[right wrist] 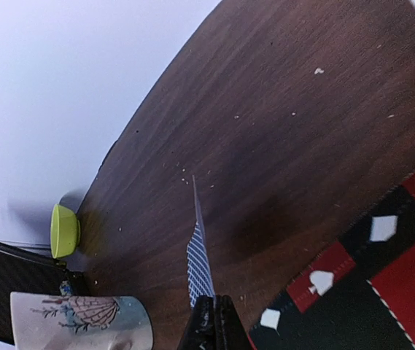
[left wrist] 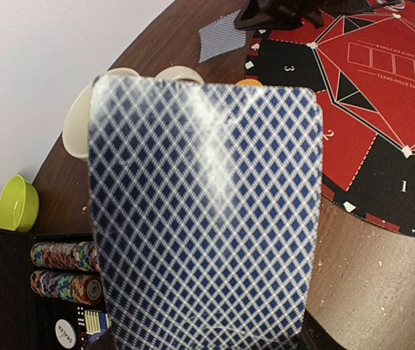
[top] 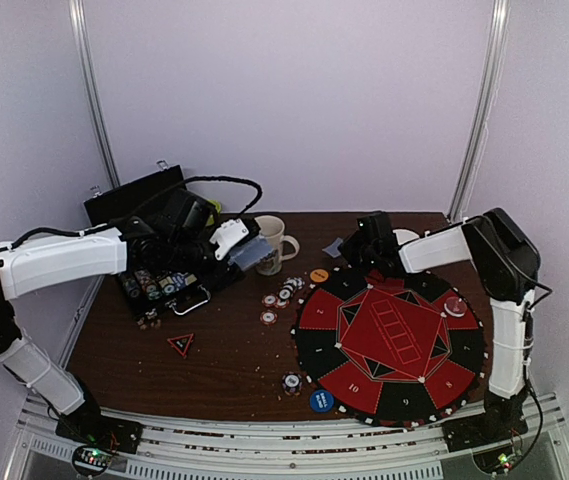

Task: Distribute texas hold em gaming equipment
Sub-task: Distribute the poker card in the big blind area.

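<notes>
Top external view puts your left hand (top: 240, 249) over the far middle of the table (top: 224, 375), just beside the mug (top: 272, 243), pinching a blue-checked card (top: 251, 252) by one end. Left wrist view is almost filled by that card (left wrist: 203, 211). The fingers are hidden behind it, and you cannot tell whether it is one card or a thin packet.

Your right hand (top: 357, 247) sits at the far edge of the round mat (top: 389, 345), pressed together on a second card (top: 333, 247). Right wrist view shows that second card (right wrist: 198, 262) edge-on, standing up from the closed hand (right wrist: 211, 321) above bare wood, just off the mat's rim.

Loose chips (top: 279, 297) lie between the mug and the mat. An orange disc (top: 319, 275) touches the mat's far-left edge and a blue disc (top: 321, 401) sits at its near edge. More chips wait in the open case (top: 159, 280).

You look to be in the dealing step, with both cards in the air and neither set down.

- **Right hand:** roll the wrist so the second card goes flat rather than on edge, bring it over a numbered seat on the mat, lower it and spread the fingers.
- **Left hand:** swing clear of the mug before carrying its card toward the mat.
- **Both hands:** keep them apart as they converge.
</notes>
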Robot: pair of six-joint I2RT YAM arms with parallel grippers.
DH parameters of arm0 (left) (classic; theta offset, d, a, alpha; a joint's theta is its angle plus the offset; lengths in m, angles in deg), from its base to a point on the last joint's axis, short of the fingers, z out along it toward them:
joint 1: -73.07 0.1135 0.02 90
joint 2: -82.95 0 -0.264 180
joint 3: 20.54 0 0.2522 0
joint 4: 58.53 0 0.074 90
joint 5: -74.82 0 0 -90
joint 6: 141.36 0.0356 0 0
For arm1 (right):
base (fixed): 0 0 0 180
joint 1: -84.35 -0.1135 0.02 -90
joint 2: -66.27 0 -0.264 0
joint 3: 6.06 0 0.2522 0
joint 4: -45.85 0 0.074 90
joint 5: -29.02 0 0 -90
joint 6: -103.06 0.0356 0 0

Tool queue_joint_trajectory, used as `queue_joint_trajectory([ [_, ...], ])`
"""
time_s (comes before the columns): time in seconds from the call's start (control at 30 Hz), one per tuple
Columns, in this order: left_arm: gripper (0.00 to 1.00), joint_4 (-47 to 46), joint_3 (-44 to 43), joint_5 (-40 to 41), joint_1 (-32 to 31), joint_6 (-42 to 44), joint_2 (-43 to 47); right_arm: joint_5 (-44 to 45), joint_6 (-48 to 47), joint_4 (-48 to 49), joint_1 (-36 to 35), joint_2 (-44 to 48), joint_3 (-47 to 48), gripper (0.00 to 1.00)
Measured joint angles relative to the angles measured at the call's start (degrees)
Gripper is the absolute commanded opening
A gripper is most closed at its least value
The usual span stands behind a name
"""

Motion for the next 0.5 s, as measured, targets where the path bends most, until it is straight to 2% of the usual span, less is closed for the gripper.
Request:
queue_joint_trajectory([
  [0.17, 0.56, 0.0, 0.2, -0.1, 0.0, 0.0, 0.0, 1.7, 4.6, 1.3, 0.0, -6.8, 4.2, 0.0],
  [0.23, 0.56, 0.0, 0.2, -0.1, 0.0, 0.0, 0.0, 2.4, 6.0, 1.1, 0.1, -7.5, 4.2, 0.29],
  [0.27, 0.56, 0.0, 0.2, -0.1, 0.0, 0.0, 0.0, 2.4, 6.3, 0.8, 0.1, -7.5, 4.2, 0.39],
  [0.37, 0.56, 0.0, 0.3, -0.2, 0.1, 0.0, 0.0, 2.0, 5.8, -0.3, 0.1, -7.5, 4.3, 0.57],
  [0.43, 0.56, 0.0, 0.3, -0.3, 0.3, 0.0, 0.0, 1.6, 4.1, -1.6, 0.1, -6.5, 4.3, 0.79],
  [0.47, 0.56, 0.0, 0.3, -0.3, 0.4, 0.0, 0.0, 1.6, 3.2, -2.6, 0.0, -5.2, 3.7, 0.94],
  [0.5, 0.56, 0.0, 0.3, -0.5, 0.5, 0.0, 0.0, 1.8, 2.4, -3.9, -0.1, -3.2, 2.7, 1.0],
])
